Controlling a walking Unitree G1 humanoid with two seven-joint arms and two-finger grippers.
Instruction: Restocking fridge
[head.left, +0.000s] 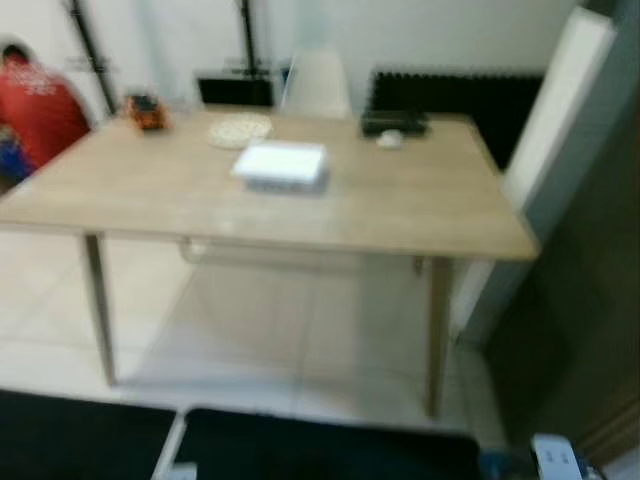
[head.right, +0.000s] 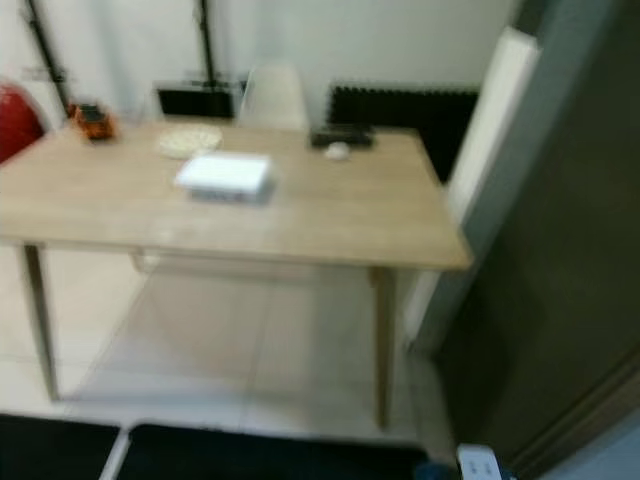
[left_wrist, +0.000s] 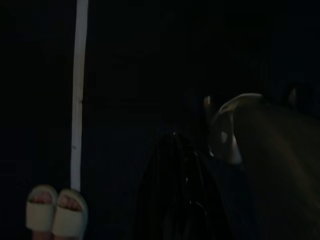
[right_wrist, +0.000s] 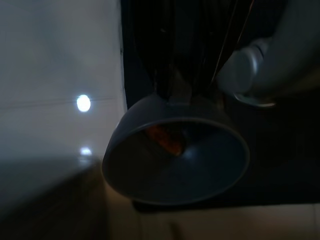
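Note:
In the right wrist view my right gripper (right_wrist: 172, 87) is shut on the rim of a grey bowl (right_wrist: 175, 165), which hangs tilted over the floor with something orange (right_wrist: 165, 137) inside. The left wrist view is very dark; the black fingers (left_wrist: 175, 190) of my left gripper can just be made out. At the right of the blurred head views stands a tall white panel (head.left: 560, 110) beside a dark grey front (head.left: 590, 300), apparently the fridge.
A wooden table (head.left: 400, 215) stands ahead, carrying a white box (head.left: 283, 163), a pale plate (head.left: 239, 129), an orange object (head.left: 146, 110) and a black item (head.left: 393, 123). A person in red (head.left: 35, 105) is at far left. Slippered feet (left_wrist: 55, 215) stand nearby.

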